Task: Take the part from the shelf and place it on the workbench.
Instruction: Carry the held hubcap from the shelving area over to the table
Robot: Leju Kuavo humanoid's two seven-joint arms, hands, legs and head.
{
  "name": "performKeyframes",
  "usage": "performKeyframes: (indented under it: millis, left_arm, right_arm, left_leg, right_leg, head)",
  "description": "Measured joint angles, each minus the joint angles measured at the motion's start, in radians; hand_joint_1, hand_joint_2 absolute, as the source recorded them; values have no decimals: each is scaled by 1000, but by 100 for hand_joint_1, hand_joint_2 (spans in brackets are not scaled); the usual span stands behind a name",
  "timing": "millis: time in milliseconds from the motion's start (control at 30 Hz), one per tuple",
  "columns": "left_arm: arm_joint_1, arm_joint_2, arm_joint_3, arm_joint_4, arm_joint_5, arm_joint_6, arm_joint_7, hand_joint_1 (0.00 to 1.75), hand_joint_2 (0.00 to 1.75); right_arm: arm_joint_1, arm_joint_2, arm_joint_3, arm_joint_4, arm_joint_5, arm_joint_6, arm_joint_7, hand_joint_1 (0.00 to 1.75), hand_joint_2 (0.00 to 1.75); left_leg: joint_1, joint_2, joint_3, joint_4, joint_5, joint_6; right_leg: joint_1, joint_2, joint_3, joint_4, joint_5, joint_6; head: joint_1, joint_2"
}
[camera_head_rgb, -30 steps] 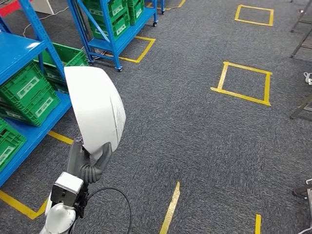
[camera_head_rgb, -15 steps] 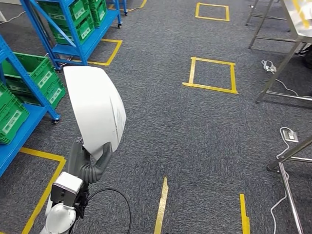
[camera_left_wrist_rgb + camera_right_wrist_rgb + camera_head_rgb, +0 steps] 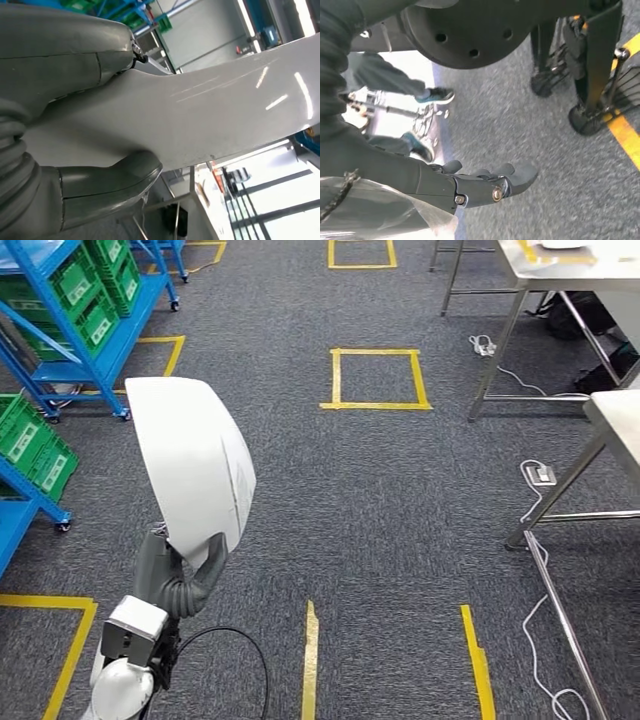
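One curved white plastic shell part (image 3: 192, 465) stands upright at your lower left, long axis vertical, gripped by your left hand (image 3: 175, 578); your right hand (image 3: 486, 182) hangs empty, fingers extended.

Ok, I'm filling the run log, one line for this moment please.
phase: carrying | left hand: holds white part | right hand: open, empty | workbench: ahead right, part not placed

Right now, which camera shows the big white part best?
The head view: the whole white part shows there, a curved shell held up by the left robot hand over the carpet. The left wrist view gives just a close stretch of its glossy surface. The right wrist view looks at the floor instead.
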Motion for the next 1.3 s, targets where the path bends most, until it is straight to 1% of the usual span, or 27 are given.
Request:
performKeyframes:
  millis: [33,67,100,133,167,200,233,300,333,400,433,500,533,567,600,633,667,700,733,800,833,867,933,1000,1200,1267,1300]
  left_arm:
    - [1,1,0,0,-2,0,1,175,175]
    - [1,1,0,0,-9,0,4,175,175]
    - [0,1,0,0,-22,0,11,175,175]
    - [0,2,-1,0,-38,0,20,175,175]
    - [0,2,-1,0,-54,1,29,175,175]
    - [0,3,-3,0,-67,2,36,175,175]
    - [0,3,-4,0,-74,3,39,175,175]
    - [-1,3,-9,0,-80,4,42,175,175]
    - [-1,3,-11,0,-81,5,42,175,175]
    - [-1,1,-14,0,-82,6,42,175,175]
    - [0,1,-15,0,-82,6,42,175,175]
    - [2,1,-16,1,-82,6,42,175,175]
    - [3,1,-16,1,-82,6,42,175,175]
    - [3,1,-17,1,-82,6,42,175,175]
    - [3,1,-17,1,-82,7,42,175,175]
    - [3,1,-17,1,-82,7,42,175,175]
    - [3,1,-17,1,-82,7,42,175,175]
    - [3,2,-17,1,-82,7,43,175,175]
    - [3,2,-17,1,-82,7,43,175,175]
    - [2,2,-18,1,-83,8,43,175,175]
    - [2,3,-18,1,-83,8,44,175,175]
    - [1,3,-18,1,-83,8,44,175,175]
    - [0,4,-19,1,-83,8,45,175,175]
    - [1,4,-19,1,-83,9,45,175,175]
    - [1,4,-19,1,-83,8,45,175,175]
    - [2,5,-19,2,-83,8,45,175,175]
    - [3,6,-19,2,-83,8,45,175,175]
  right_arm:
    - [0,0,0,0,1,0,0,0,175]
    - [1,0,0,0,6,0,0,0,175]
    - [2,1,1,0,16,0,0,0,175]
    - [3,3,1,-2,28,0,0,0,175]
    - [3,7,2,-5,40,0,0,0,175]
    - [4,11,2,-10,49,1,0,0,175]
    - [5,15,2,-15,54,3,0,0,175]
    - [12,20,2,-25,59,6,0,0,175]
    - [15,21,2,-29,60,8,0,0,175]
    - [17,24,3,-37,63,8,0,0,175]
    - [15,26,3,-39,64,9,0,0,175]
    - [15,27,3,-43,65,10,0,0,175]
    - [17,27,3,-45,65,12,0,0,175]
    - [21,28,3,-49,65,14,0,0,175]
    - [25,28,3,-53,65,17,0,0,175]
    - [27,29,3,-59,65,21,0,0,175]
    - [28,30,3,-64,66,24,0,0,175]
    - [28,32,3,-69,66,26,0,0,175]
    - [27,34,3,-72,66,27,0,0,175]
    - [27,38,3,-78,66,29,0,0,175]
    - [29,39,3,-82,66,29,1,0,175]
    - [30,40,3,-85,66,29,1,0,175]
    - [30,40,3,-91,66,29,2,0,175]
    - [28,40,3,-92,66,28,1,0,175]
    - [28,41,3,-93,66,28,1,0,175]
    - [28,41,4,-93,66,28,0,0,175]
    - [27,41,4,-94,66,28,-1,0,175]
  left_leg:
    - [-1,-2,-14,25,3,2]
    - [-1,-4,-9,7,28,5]
    - [-2,-12,14,-48,67,10]
    - [-2,-33,45,-121,106,16]
    - [-1,-57,76,-191,132,23]
    - [-1,-76,97,-241,144,26]
    - [-2,-88,107,-268,144,31]
    - [-4,-73,115,-282,141,37]
    - [-3,-62,121,-286,141,42]
    - [0,-37,134,-290,140,49]
    - [-1,-24,138,-290,136,50]
    - [-3,2,145,-290,126,50]
    - [-3,14,152,-290,120,48]
    - [-3,26,161,-290,111,46]
    - [-2,38,174,-290,102,43]
    - [-2,50,188,-290,90,39]
    - [-3,61,200,-290,78,34]
    - [-4,72,210,-292,67,28]
    - [-6,83,220,-297,56,21]
    - [-5,96,236,-289,53,5]
    - [-2,89,234,-266,61,0]
    - [1,70,219,-221,74,-5]
    - [5,24,157,-110,84,-9]
    - [6,5,119,-53,78,-10]
    - [6,5,114,-47,74,-10]
    - [6,3,101,-32,62,-11]
    - [5,3,82,-16,36,-10]
  right_leg:
    - [2,14,1,0,0,-1]
    - [3,28,2,0,-1,-1]
    - [3,43,4,1,-3,-1]
    - [3,56,5,1,-4,-1]
    - [4,69,5,3,-6,2]
    - [3,80,3,4,-7,7]
    - [2,90,1,6,-4,14]
    - [0,103,-5,13,4,28]
    - [1,96,-9,23,3,32]
    - [3,51,-46,82,-29,38]
    - [4,24,-81,141,-55,41]
    - [-1,-4,-163,268,-97,51]
    - [-4,-9,-188,297,-96,55]
    - [-7,-13,-194,288,-77,57]
    - [-10,-20,-178,240,-42,57]
    - [-11,-37,-150,169,0,55]
    - [-7,-58,-125,107,22,52]
    - [-3,-78,-102,63,30,44]
    - [3,-90,-90,42,28,36]
    - [7,-77,-75,39,14,17]
    - [6,-65,-65,36,14,9]
    - [4,-53,-51,34,8,3]
    - [2,-33,-26,30,-7,-7]
    - [2,-22,-17,29,-15,-10]
    - [2,-21,-15,29,-16,-10]
    - [2,-16,-12,29,-19,-11]
    - [2,-9,-6,29,-24,-12]
  head:
    - [0,0]
    - [0,0]
    - [0,0]
    - [0,0]
    - [0,0]
    - [1,0]
    - [1,0]
    - [1,0]
    - [2,0]
    - [9,0]
    - [13,0]
    - [16,0]
    - [16,0]
    - [16,0]
    - [16,0]
    - [17,0]
    - [17,0]
    - [16,0]
    - [15,0]
    - [14,0]
    - [13,0]
    - [13,0]
    - [11,0]
    - [10,0]
    - [10,0]
    - [8,0]
    - [7,0]
